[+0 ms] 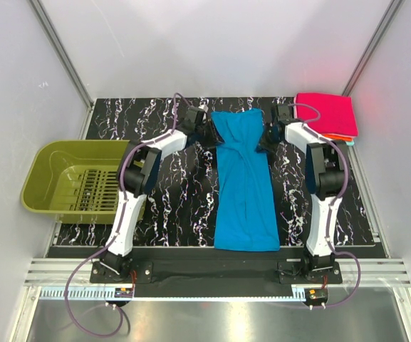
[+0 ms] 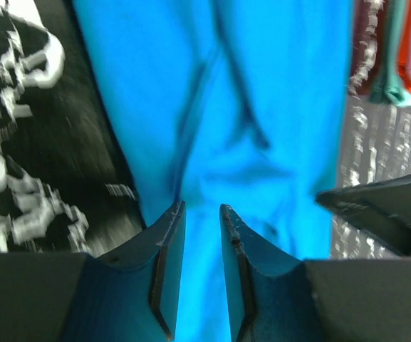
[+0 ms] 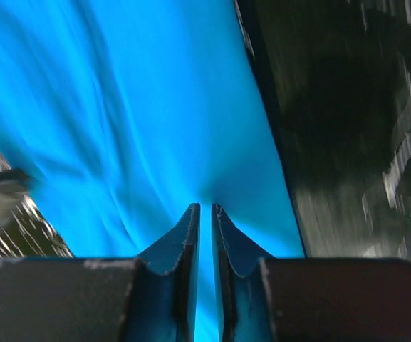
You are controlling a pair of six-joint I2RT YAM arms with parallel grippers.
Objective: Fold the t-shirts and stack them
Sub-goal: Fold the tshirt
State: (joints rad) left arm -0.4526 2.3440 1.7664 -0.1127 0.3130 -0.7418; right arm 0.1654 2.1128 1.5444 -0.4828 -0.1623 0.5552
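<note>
A blue t-shirt (image 1: 244,178), folded into a long narrow strip, lies down the middle of the black marbled table (image 1: 169,206). My left gripper (image 1: 209,135) is at the strip's far left edge and my right gripper (image 1: 268,135) at its far right edge. In the left wrist view the jaws (image 2: 201,208) are part open over bunched blue cloth (image 2: 226,107). In the right wrist view the jaws (image 3: 205,206) are nearly closed on the cloth (image 3: 120,107), with creases running to the tips. A stack of folded shirts (image 1: 326,115), pink on top, sits at the far right corner.
An olive-green basket (image 1: 48,178) stands on the table's left side. The folded stack shows at the right of the left wrist view (image 2: 404,57), beside the dark body of the right gripper (image 2: 383,206). White walls close in the far side.
</note>
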